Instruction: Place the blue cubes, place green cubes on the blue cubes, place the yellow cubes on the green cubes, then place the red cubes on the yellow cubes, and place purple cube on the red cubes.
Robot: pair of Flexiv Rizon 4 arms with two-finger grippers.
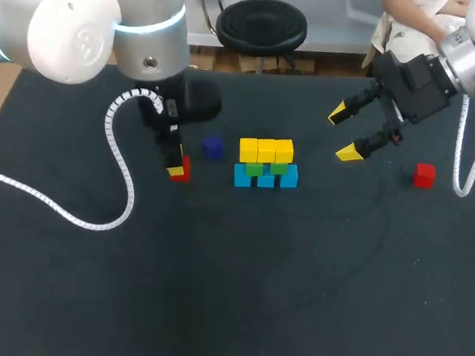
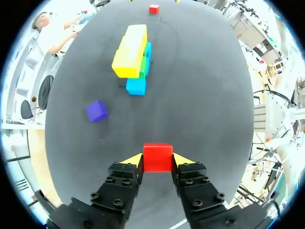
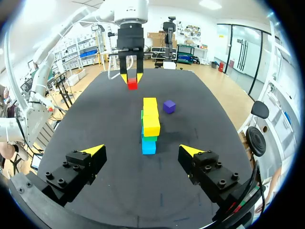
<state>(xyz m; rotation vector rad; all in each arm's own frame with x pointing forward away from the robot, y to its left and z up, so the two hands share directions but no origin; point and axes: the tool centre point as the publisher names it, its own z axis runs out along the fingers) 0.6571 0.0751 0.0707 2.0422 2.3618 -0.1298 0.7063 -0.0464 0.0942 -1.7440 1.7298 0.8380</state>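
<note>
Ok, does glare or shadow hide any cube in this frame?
Head view: no glare on the mat; the left gripper half covers its red cube. Left wrist view: that cube and the purple cube are evenly lit. Right wrist view: the stack is lit without hard shadow.

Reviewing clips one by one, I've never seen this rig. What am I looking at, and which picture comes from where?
Two robot arms stand at a dark table. One picture looks down from above; the round ones come from each wrist. In the middle: blue cubes below, green cubes, yellow cubes on top. A purple cube and a loose red cube lie apart. The left gripper is shut on a held red cube; the right gripper is open, empty.
</note>
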